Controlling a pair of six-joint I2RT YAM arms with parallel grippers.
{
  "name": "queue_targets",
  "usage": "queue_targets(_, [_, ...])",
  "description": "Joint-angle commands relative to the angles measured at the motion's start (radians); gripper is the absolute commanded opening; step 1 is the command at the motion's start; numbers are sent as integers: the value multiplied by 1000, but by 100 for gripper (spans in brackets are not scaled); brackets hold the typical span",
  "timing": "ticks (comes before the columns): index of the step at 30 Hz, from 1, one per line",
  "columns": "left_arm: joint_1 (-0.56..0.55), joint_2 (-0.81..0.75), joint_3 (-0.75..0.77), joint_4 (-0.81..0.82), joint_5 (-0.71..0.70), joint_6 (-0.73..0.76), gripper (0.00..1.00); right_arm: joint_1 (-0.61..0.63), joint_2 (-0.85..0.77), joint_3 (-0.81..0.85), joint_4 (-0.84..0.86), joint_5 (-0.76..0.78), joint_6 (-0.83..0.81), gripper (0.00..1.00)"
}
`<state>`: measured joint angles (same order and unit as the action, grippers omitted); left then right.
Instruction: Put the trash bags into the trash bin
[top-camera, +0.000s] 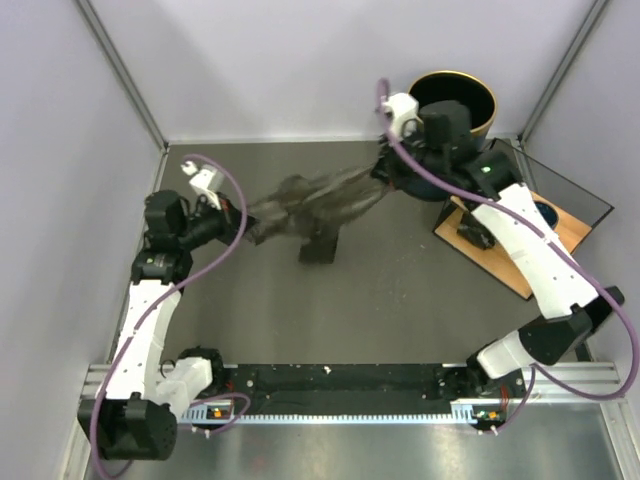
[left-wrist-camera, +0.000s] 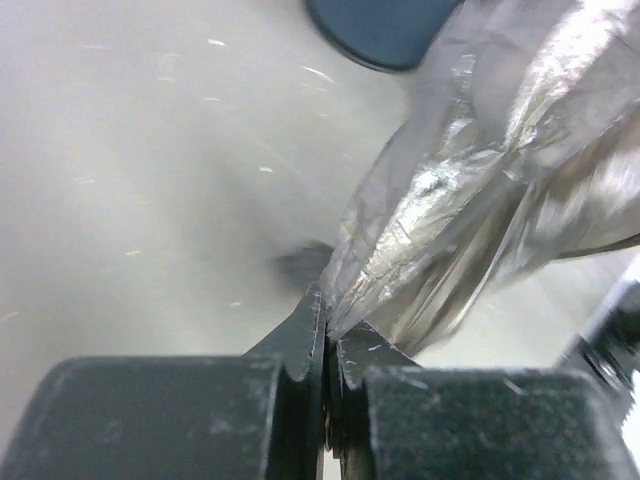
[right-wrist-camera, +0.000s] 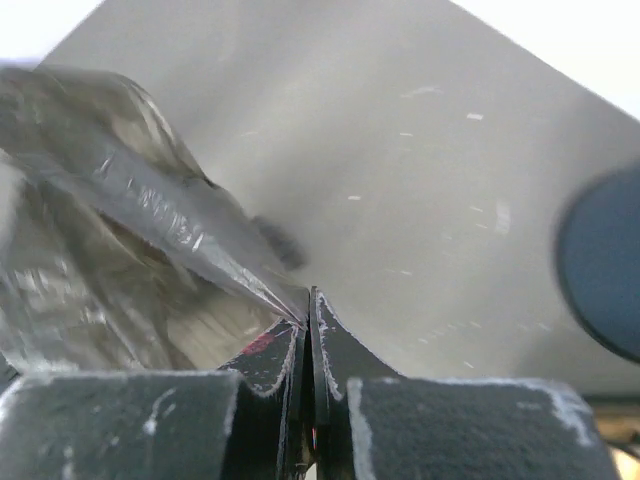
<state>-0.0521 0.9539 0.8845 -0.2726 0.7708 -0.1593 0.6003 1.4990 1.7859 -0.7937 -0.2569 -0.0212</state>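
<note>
Over the table (top-camera: 400, 290), left pincer (left-wrist-camera: 328, 330) and right pincer (right-wrist-camera: 310, 312) each pinch the trash bag (top-camera: 320, 205), seemingly taut.

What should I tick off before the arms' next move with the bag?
1. Left gripper shut on the trash bag: ok.
2. Right gripper shut on the bag's other end: ok.
3. Bag stretched between both grippers: ok.
4. Bag's mouth open: cannot tell.
5. Bag inside the trash bin: not ok, in the top view it hangs left of the bin.
6. Dark object on the table under the bag, clear of it: cannot tell.
</note>
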Motion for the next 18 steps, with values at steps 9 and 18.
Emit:
queue_targets(9, [181,-90,70,-48,-318,-25,0,-139,-158,-48,96,168,49,0])
queue_targets(18, [319,-64,74,-88,-289,-36,0,-240,-151,-9,117,171,50,0])
